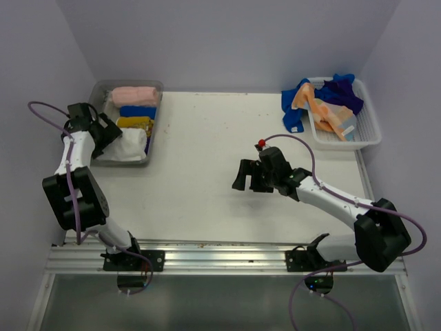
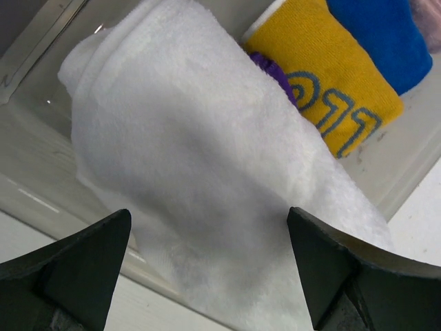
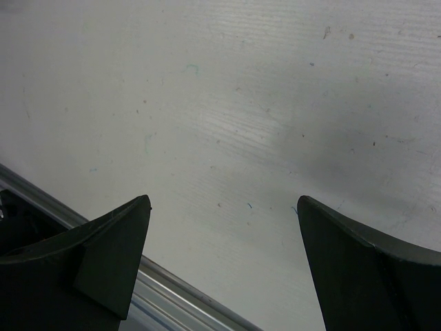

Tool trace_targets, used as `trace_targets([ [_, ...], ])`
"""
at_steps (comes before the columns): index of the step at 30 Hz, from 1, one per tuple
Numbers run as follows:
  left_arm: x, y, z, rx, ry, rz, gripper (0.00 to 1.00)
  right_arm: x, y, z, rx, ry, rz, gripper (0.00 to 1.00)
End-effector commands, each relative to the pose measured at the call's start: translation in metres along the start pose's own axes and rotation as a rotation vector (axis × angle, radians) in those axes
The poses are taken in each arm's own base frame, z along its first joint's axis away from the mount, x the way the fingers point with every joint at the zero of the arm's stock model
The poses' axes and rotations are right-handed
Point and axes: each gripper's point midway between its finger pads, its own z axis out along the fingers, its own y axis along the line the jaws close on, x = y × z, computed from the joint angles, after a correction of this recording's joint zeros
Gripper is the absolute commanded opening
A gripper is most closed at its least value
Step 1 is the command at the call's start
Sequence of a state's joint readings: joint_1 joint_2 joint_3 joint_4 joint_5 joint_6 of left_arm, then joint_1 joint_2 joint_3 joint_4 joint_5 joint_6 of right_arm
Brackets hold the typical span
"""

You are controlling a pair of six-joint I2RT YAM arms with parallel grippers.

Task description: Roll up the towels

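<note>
the left jaws stand wide open, gripping nothing, over the rolled white terry towel (image 2: 207, 138) at the near end of the grey see-through plastic tub (image 1: 157, 114). beyond it lie a yellow roll (image 1: 134, 123), a blue roll (image 1: 138, 110) and a pink roll (image 1: 134, 95). the right jaws hang open over the white bench (image 1: 200, 172). loose blue, purple and orange towels (image 1: 324, 110) fill the white plastic lattice basket (image 1: 348, 144).

Lab robot cell: lilac walls (image 1: 227, 41) are enclosing the table (image 1: 200, 179) beneath the right gripper (image 1: 248, 183); an aluminium rail (image 1: 227, 254) in front of it is carrying both arm bases (image 1: 134, 261).
</note>
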State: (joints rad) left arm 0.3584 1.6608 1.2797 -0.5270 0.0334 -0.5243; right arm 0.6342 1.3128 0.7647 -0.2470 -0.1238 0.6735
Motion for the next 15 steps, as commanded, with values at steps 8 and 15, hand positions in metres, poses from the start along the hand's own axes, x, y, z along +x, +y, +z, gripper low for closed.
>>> trace_targets([
  [8,0.010,-0.037,-0.063,0.153,-0.024,0.102,1.00,-0.012,0.017,-0.006,-0.063,-0.045,0.019,0.91],
  [15,0.056,-0.047,-0.045,0.231,0.109,0.114,1.00,-0.007,0.019,-0.003,-0.081,-0.043,0.026,0.91],
])
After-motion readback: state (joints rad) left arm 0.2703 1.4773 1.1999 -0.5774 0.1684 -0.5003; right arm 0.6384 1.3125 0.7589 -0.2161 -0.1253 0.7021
